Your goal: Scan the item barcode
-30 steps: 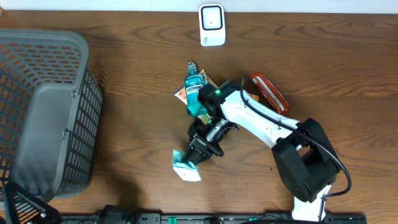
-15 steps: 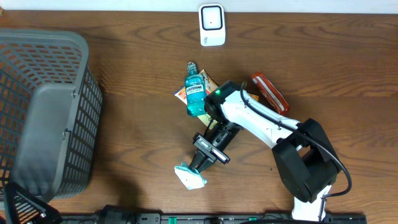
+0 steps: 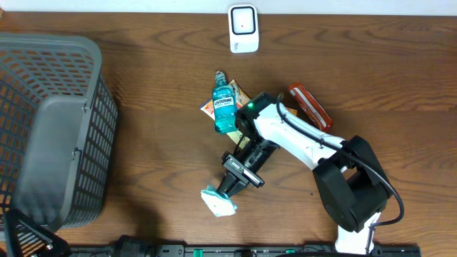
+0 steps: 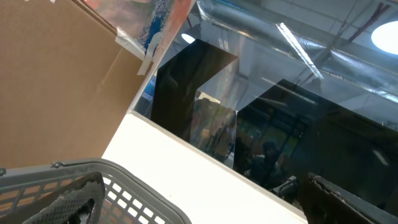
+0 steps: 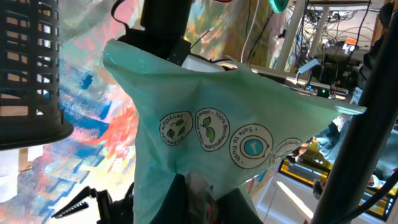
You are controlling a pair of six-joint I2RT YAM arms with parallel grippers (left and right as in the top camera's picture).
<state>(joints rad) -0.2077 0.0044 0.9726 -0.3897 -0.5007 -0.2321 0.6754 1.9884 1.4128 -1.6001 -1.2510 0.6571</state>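
Observation:
The item is a teal soft packet [image 3: 218, 203] with round printed badges [image 5: 230, 137], hanging from my right gripper [image 3: 230, 187] near the table's front edge. That gripper [image 5: 208, 199] is shut on the packet's lower edge, and the packet fills most of the right wrist view. No barcode shows on the side facing the wrist camera. The white scanner [image 3: 243, 28] stands at the table's far edge, well away from the packet. My left gripper [image 4: 208, 202] is open with nothing between its fingers and points up over the basket's rim [image 4: 143, 183].
A large grey mesh basket [image 3: 50, 128] fills the left side. A blue mouthwash bottle [image 3: 224, 108] lies on an orange packet [image 3: 208, 107] mid-table, and a red packet [image 3: 309, 105] lies to its right. The right arm [image 3: 307, 146] reaches across the middle.
Over the last second my right gripper drew the teal packet toward the front edge and turned it. In the last half second it has hardly moved. The left arm is unchanged.

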